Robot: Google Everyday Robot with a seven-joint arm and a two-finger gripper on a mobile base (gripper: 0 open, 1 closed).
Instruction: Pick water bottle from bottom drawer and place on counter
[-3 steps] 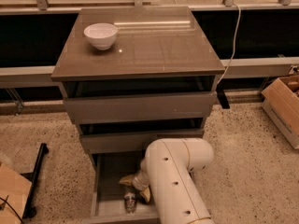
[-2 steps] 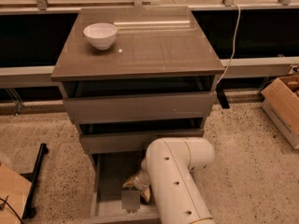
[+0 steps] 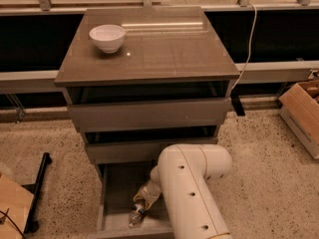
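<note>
Reaching down into the bottom drawer (image 3: 117, 190), the end effector (image 3: 144, 196) hung low over the tray's near half, just left of the thick white arm (image 3: 192, 193) that hid the drawer's right side. It was closing. The water bottle (image 3: 135, 216) lay on the drawer floor directly on its near-left side, apparently touching it or just beside it. The bottle's long axis ran from near-left to far-right, so that its far end pointed up toward the end effector. That alignment was what the coming move would turn on: a grasp would probably have to close across the bottle's width before any lift clear of the two drawers above. The desk (image 3: 164, 56), where the bottle was meant to go, stood well above and farther back, with a white bowl (image 3: 107, 37) on its far-left part and bare surface to the right. Compared with a second earlier, the end effector and the bottle sat in much the same places, and the arm had barely shifted.
</note>
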